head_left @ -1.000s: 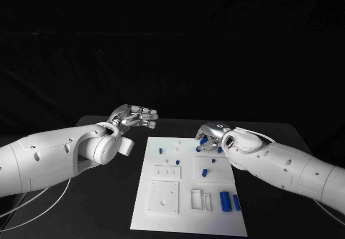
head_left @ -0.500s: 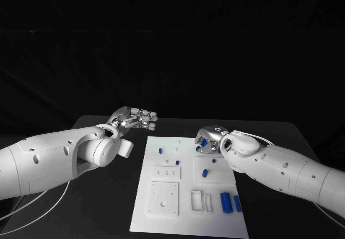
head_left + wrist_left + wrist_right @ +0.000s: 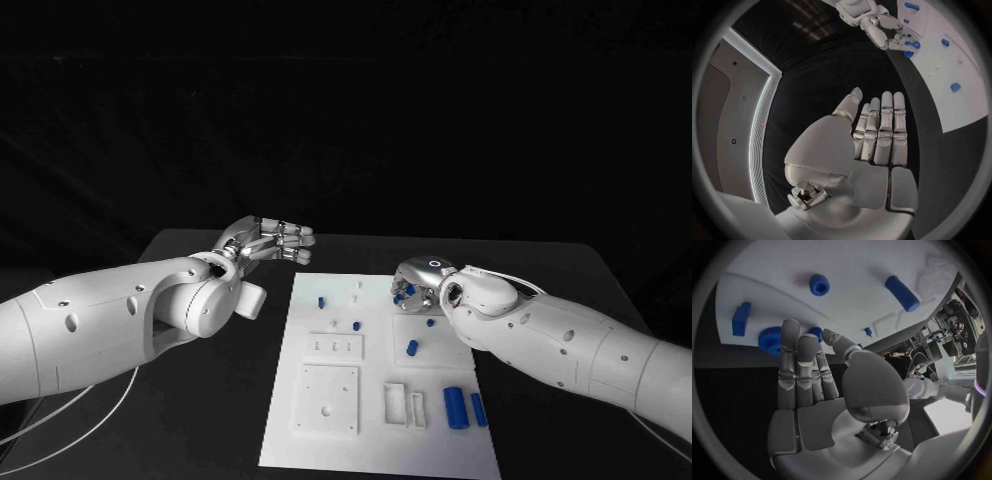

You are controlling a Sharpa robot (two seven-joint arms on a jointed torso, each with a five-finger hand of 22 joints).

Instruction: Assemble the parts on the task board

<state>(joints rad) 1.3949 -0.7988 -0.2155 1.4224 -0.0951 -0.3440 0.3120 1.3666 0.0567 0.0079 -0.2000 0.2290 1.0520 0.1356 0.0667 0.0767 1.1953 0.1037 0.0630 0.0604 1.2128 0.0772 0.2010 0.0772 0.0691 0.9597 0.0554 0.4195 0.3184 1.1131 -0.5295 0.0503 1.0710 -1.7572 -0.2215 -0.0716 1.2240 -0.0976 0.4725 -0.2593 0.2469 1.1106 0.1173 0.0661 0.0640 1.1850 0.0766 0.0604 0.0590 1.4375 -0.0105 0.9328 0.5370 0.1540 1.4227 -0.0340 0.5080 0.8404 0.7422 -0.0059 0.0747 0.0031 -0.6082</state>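
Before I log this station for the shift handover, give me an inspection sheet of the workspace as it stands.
Surface: black table, dark all round.
Job's things: white task board mid-table; blue parts lying on it, a blue gear near its far edge.
Clutter: nothing seen.
Hands: left hand raised beside the board, holding nothing; right hand over the board's far right, fingers by the gear, grip unclear.
Cables: pale cable under the left arm.
Surroundings: dark backdrop.
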